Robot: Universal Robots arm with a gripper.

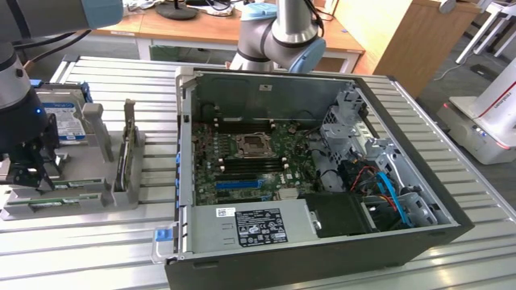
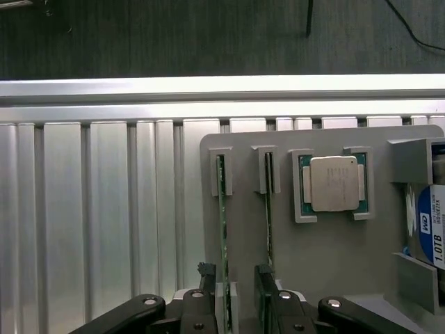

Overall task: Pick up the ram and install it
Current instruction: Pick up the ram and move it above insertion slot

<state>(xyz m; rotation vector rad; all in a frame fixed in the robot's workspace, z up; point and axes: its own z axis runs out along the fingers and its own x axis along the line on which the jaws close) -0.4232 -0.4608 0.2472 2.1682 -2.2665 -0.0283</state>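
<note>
Two ram sticks stand on edge in slots of a grey holder tray (image 2: 327, 250). One ram (image 2: 222, 209) is a thin green strip, and the other ram (image 2: 269, 202) stands beside it. My gripper (image 2: 234, 289) is open, with its black fingers (image 2: 206, 278) on either side of the first stick and not touching it. The far finger sits close to the second stick. In the exterior view the gripper (image 1: 26, 174) hangs over the tray's near end at that view's left, above the ram (image 1: 72, 195).
A square silver CPU (image 2: 334, 182) and a hard drive (image 2: 432, 229) sit in the same tray. The open computer case (image 1: 322, 241) stands to the exterior view's right, with its motherboard (image 1: 241, 158) exposed. All of this rests on a ribbed aluminium table (image 2: 104, 223).
</note>
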